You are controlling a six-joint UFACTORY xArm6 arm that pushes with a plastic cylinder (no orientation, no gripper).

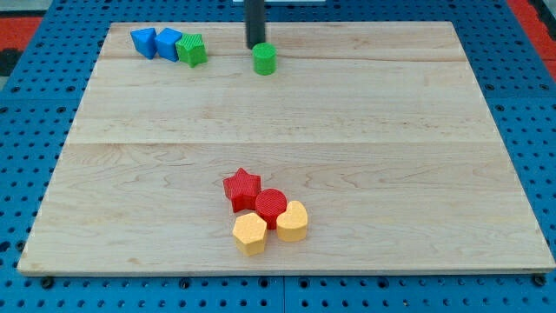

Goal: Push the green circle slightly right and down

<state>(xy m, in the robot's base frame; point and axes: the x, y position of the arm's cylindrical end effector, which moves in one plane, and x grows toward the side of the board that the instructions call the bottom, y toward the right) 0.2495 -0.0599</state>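
Observation:
The green circle [265,59] is a short green cylinder standing near the top edge of the wooden board [382,156], a little left of centre. My tip [254,45] is the lower end of the dark rod that comes down from the view's top. It stands just above and to the left of the green circle, close to it or touching it.
At the top left a blue block [143,41], a blue cube [168,43] and a green star-like block [193,49] sit in a row. Near the bottom centre a red star [241,188], a red circle [271,206], a yellow hexagon [250,233] and a yellow heart-like block [293,221] cluster together.

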